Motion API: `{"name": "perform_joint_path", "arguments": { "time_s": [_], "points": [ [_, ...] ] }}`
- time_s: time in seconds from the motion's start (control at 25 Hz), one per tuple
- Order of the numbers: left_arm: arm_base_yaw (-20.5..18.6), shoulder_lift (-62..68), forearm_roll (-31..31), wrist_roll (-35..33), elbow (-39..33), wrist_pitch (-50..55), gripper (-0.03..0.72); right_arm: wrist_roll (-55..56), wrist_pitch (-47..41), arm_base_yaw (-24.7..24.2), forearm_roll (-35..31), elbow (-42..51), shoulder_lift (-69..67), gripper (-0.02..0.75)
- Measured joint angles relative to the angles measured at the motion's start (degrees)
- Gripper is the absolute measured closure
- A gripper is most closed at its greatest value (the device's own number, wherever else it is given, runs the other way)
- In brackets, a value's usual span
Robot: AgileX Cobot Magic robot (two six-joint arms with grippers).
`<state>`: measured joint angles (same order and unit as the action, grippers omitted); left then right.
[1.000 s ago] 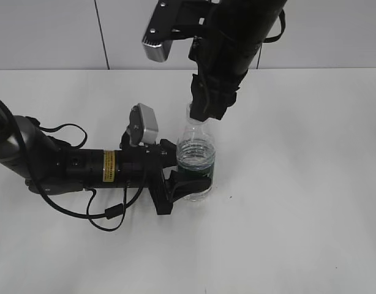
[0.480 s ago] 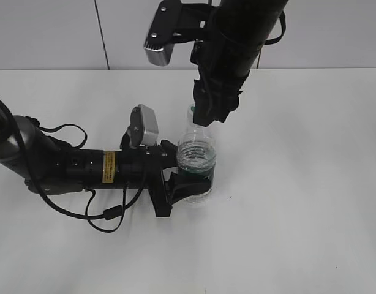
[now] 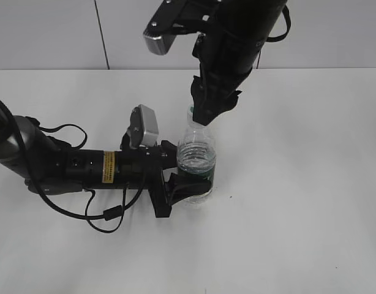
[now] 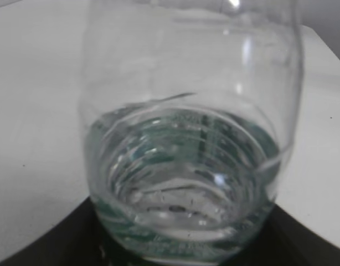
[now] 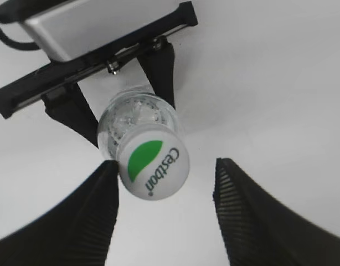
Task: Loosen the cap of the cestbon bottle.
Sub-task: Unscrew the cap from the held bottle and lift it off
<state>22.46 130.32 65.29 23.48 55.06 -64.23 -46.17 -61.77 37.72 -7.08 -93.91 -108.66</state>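
The cestbon bottle [image 3: 196, 162] stands upright on the white table, clear with a dark green band. My left gripper [image 3: 180, 176] is shut on its lower body from the left; in the left wrist view the bottle [image 4: 186, 138] fills the frame. My right gripper [image 3: 206, 116] hangs straight above the bottle's top and hides the cap in the exterior view. In the right wrist view the white cap [image 5: 154, 166] with its green mark lies between my open right gripper [image 5: 167, 188] jaws, close to the left finger [image 5: 98, 205], with a wide gap to the right finger [image 5: 242, 205].
The left arm [image 3: 71, 166] lies along the table at the left with a loose black cable [image 3: 108, 214]. The right arm [image 3: 237, 43] comes down from the top. A grey wall [image 3: 47, 30] stands behind the table's far edge.
My right gripper has opened wider at the bottle's top. The bottle and my left gripper have stayed in place.
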Motion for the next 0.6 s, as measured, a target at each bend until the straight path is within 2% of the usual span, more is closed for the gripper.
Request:
{"name": "perform_joint_path", "arguments": {
  "time_s": [0.36,0.6],
  "points": [
    [0.0,0.0,0.17,0.0,0.0,-0.05,0.274,21.05,-3.65,0.0,-1.54,-2.79,0.0,0.316],
    [0.0,0.0,0.11,0.0,0.0,-0.05,0.274,41.34,-6.63,0.0,-1.54,-3.99,0.0,0.316]
  ]
}}
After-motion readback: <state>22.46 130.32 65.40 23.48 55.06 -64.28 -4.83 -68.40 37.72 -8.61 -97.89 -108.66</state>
